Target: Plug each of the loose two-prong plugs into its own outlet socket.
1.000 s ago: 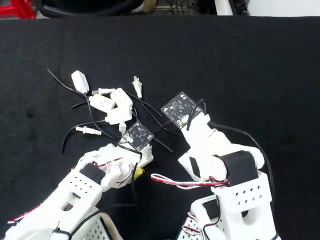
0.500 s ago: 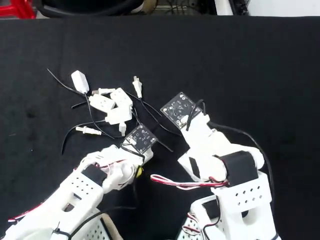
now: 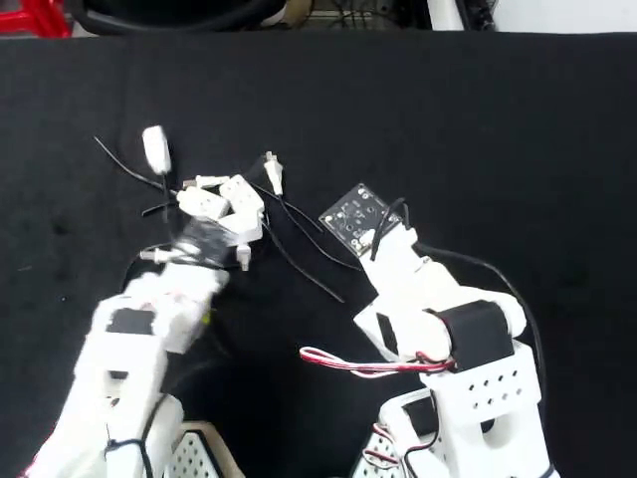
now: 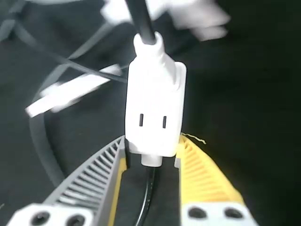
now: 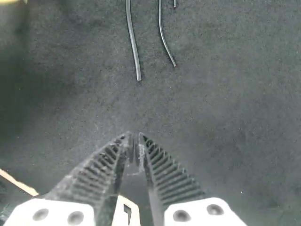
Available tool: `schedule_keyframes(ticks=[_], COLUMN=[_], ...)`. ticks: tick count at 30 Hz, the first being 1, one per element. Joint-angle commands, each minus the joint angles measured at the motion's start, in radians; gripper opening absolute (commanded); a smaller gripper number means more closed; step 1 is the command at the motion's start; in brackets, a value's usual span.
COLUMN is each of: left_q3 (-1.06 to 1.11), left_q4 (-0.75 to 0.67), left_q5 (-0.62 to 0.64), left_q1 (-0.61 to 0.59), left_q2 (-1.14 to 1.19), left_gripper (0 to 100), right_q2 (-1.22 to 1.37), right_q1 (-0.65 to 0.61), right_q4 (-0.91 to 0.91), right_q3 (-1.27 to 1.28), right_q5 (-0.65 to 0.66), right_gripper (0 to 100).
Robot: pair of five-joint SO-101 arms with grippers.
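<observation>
Socket (image 4: pixel 155 103), one, clamped in left hand (image 4: pixel 151 142), right hand (image 5: pixel 134 138) closed.

From above the left arm (image 3: pixel 129 329) is blurred, as is the plug (image 4: pixel 70 94) beside the socket (image 4: pixel 155 110) in its wrist view.

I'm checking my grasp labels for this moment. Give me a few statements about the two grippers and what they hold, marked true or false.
1. The left gripper is shut on a white outlet socket. True.
2. The socket's face shows three slots. False: two slots show, side by side.
3. The right gripper holds a plug. False: it is shut on nothing, above the black cloth.
4. A black cord runs out of the socket's far end. True.
</observation>
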Motion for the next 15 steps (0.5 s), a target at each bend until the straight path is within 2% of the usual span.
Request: schedule_keyframes(ticks=[1,5,10,13,15], left_q3=[-0.127,-0.277,-0.417,-0.512,-0.581], left_q4=[0.008,0.031,0.075,0.132,0.141], left_q5=[-0.038,-0.009,-0.077,-0.109,-0.107], left_q1=[-0.163,-0.213,-0.219,-0.246,-0.292], left_q2=[-0.003,0.029,0.209,0.359,0.454], left_gripper=[3,3,3,4,10], right_q2=[0.002,0.008,0.008,0.012,0.038], right_q1=[-0.012,-0.012,-0.074,-0.129,-0.140], right_q4=[-0.035,-0.127,-0.249,-0.339,-0.387], right_q3=[-0.013,0.051,0.145,0.194,0.205], right_q5=[-0.009,-0.021,-0.104,-0.146,-0.158], right_gripper=[1.2,1.2,2.5,10.8,16.3])
